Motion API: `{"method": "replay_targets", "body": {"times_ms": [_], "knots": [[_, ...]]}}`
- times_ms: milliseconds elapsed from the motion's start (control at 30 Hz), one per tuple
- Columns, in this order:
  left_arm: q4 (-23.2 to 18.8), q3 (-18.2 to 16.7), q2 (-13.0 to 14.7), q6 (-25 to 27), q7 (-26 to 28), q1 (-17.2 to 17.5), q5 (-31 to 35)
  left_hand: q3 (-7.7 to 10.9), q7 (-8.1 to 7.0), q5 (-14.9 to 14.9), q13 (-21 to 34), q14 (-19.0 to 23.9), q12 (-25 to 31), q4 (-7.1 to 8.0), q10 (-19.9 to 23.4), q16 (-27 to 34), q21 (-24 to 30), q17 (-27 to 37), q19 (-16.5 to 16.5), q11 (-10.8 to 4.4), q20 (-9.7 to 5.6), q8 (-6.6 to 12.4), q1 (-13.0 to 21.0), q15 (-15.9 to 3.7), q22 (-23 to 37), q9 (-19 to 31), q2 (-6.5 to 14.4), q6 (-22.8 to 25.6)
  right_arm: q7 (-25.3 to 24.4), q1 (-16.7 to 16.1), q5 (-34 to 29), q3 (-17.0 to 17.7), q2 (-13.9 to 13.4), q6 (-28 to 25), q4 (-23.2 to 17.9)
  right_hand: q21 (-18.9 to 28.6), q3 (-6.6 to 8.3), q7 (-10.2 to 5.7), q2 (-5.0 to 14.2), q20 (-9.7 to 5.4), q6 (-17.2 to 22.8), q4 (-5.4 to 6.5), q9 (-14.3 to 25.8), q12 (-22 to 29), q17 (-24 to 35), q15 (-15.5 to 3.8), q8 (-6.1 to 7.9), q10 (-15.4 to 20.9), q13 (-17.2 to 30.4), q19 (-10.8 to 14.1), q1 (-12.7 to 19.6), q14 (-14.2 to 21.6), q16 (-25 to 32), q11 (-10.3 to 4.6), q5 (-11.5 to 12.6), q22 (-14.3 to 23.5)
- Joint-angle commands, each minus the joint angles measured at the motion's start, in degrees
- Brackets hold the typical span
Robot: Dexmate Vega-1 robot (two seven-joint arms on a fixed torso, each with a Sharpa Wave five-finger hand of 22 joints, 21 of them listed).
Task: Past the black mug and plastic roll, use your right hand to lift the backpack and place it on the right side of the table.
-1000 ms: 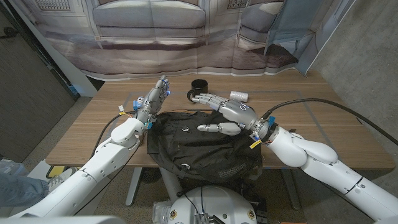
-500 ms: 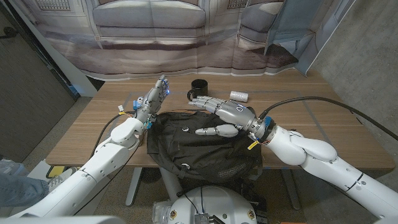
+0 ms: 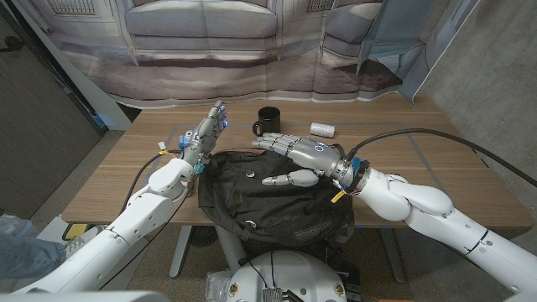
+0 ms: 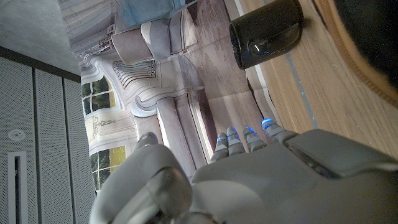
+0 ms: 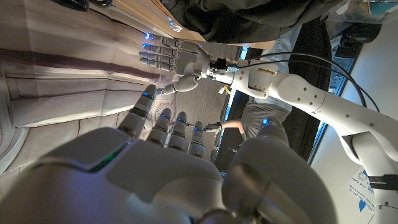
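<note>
Both hands spread their fingers: right hand (image 3: 304, 159) over the backpack (image 3: 273, 197), apparently untouching; left hand (image 5: 169, 59) upright.

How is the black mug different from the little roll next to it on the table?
The black mug is dark, while the plastic roll is pale, whitish. The mug stands upright with its opening up; the roll lies on its side. The mug looks bigger and has a handle on its side; the roll has none. Both are round and sit on the table beyond the backpack, untouched by either hand.
</note>
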Motion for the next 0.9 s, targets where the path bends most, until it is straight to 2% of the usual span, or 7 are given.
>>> {"method": "replay_targets", "body": {"times_ms": [33, 900], "knots": [[0.1, -0.3, 0.2, 0.0, -0.1, 0.0, -0.2, -0.40, 0.08, 0.3, 0.1, -0.1, -0.2, 0.16, -0.3, 0.1, -0.1, 0.2, -0.4, 0.00, -0.04, -0.12, 0.4, 0.08, 0.3, 0.2, 0.2, 0.0, 0.9, 0.7, -3.0, -1.4, -1.0, -2.6, -1.0, -0.2, -0.03, -0.21, -0.21, 0.39, -0.4, -0.58, 0.2, -0.2, 0.2, -0.08, 0.20, 0.1, 0.1, 0.3, 0.8, -0.3, -0.1, 0.09, 0.4, 0.1], [0.8, -0.1, 0.1, 0.7, -0.8, -1.5, -0.4, -0.77, 0.16, 0.4, 0.1, -0.3, -0.2, 0.18, -0.3, 0.1, -0.1, 0.2, -0.6, 0.05, -0.25, -0.15, 0.6, 0.22, 0.3, 0.2, 0.4, 0.1, 3.2, 2.3, -7.6, -5.1, -2.2, -7.9, -1.9, -0.5, 0.34, -0.18, 0.01, 0.62, -0.5, -1.27, 0.2, -0.2, 0.2, -0.09, 0.31, -0.1, 0.1, 0.1, 2.2, -0.7, -0.1, 0.16, 0.5, 0.2]]}}
